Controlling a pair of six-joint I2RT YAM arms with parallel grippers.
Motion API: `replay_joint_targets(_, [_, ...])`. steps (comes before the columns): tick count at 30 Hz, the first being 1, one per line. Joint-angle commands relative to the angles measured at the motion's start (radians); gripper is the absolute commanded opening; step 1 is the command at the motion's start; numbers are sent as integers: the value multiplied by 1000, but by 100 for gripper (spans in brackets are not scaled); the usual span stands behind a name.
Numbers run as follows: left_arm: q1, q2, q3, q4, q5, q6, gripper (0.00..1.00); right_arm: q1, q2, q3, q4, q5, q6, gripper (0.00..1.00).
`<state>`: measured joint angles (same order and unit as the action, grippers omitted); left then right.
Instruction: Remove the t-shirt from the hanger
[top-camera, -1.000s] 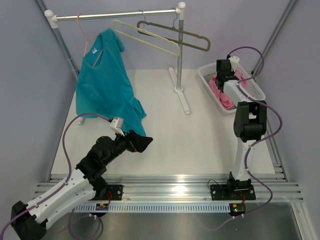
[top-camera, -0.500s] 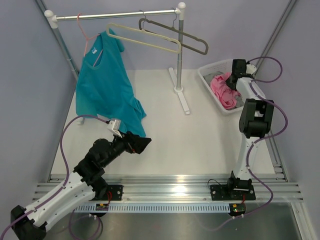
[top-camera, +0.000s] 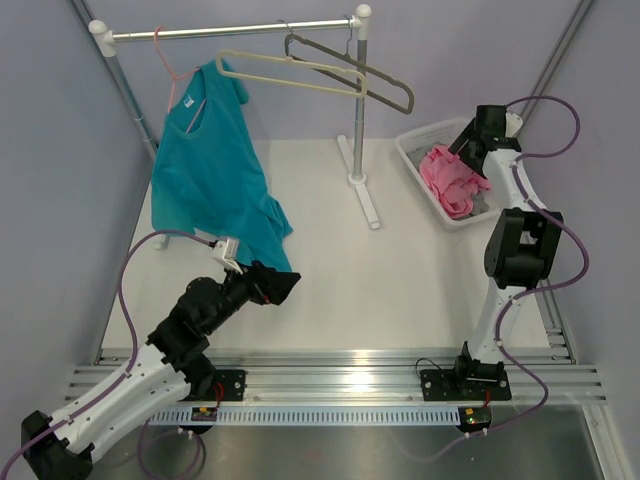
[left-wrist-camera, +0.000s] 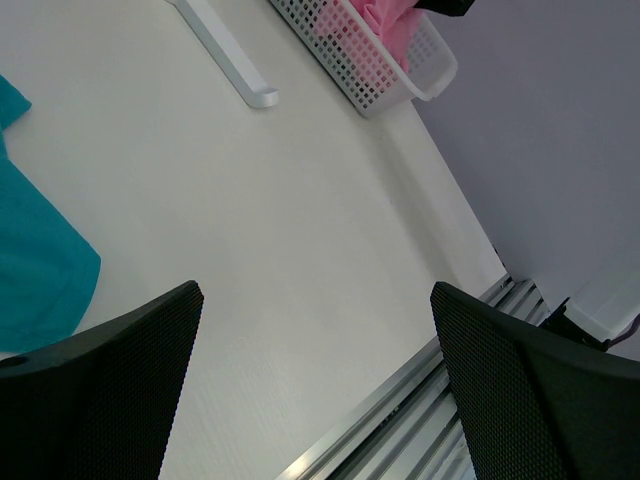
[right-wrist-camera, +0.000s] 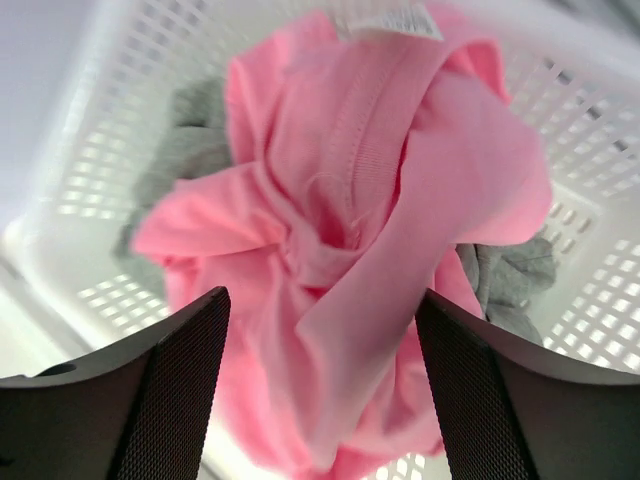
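Black mesh-faced fingers of the left gripper (left-wrist-camera: 315, 390) stand spread wide nearest me with nothing between them. They sit above the white surface (left-wrist-camera: 300, 220), just beside the hem of the teal shirt (top-camera: 215, 170), and I would leave that arm parked. Farther out on my right, the right gripper (right-wrist-camera: 325, 390) hangs over the white basket (right-wrist-camera: 110, 110) with its fingers well apart and nothing pinched. The pink t-shirt (right-wrist-camera: 350, 200) lies bunched beneath it, and as far as I can tell it is clear of both fingers. I judge the step in hand to be the let-go. I would lift straight up and check that no fold rides up on a finger before swinging the arm away. The basket holds the t-shirt heaped on top, with a grey garment (right-wrist-camera: 185, 150) showing under it on both sides. Farthest back, the cream hanger (top-camera: 290, 72) hangs bare on the rail (top-camera: 230, 30) next to a dark hanger (top-camera: 365, 75), so the removal itself looks done.
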<state>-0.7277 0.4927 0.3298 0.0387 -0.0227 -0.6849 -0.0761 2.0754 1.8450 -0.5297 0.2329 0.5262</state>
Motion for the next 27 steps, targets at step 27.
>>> replay_joint_targets(27, [-6, 111, 37, 81, 67, 146, 99, 444, -903, -725, 28, -112, -26, 99])
